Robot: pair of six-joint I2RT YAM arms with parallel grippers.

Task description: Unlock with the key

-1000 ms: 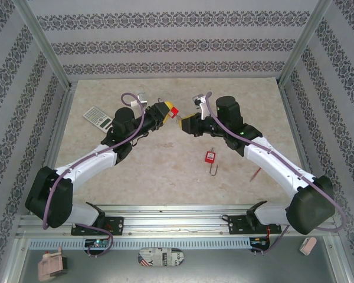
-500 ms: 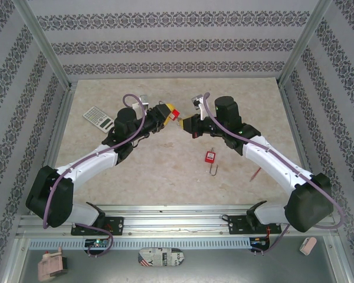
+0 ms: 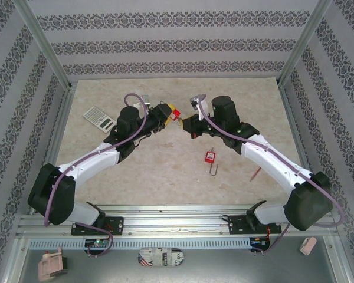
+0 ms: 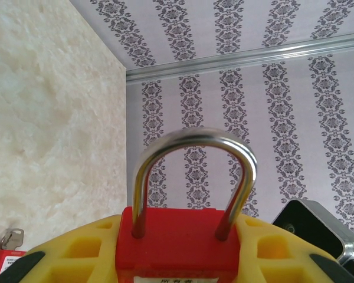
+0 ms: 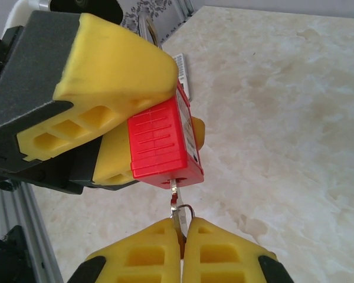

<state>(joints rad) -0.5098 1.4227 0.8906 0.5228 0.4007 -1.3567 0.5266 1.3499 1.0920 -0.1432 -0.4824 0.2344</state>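
Red padlock [image 5: 162,144] sits mid-frame in the right wrist view, clamped between the yellow pads of the left gripper [image 3: 167,114]. Its shackle [image 4: 194,138] stands upright, both legs seated in the red body. Key [image 5: 174,190] goes into the padlock's bottom edge. The right gripper [image 5: 182,227] is pinched tight on the key's head at bottom centre, its pads pressed together.

In the top view both grippers meet just above frame centre, held above the table [image 3: 165,171], tips almost touching. There is open marble surface below and behind them, and the back of the table is bare up to the wall rail.

A second red padlock [image 3: 210,157] lies right of centre, near the right forearm and apart from the grippers. Calculator [image 3: 98,117] lies at upper left, close to the table's left edge and just beside the left arm. A thin red stick [image 3: 255,173] lies at right, beside the right arm.
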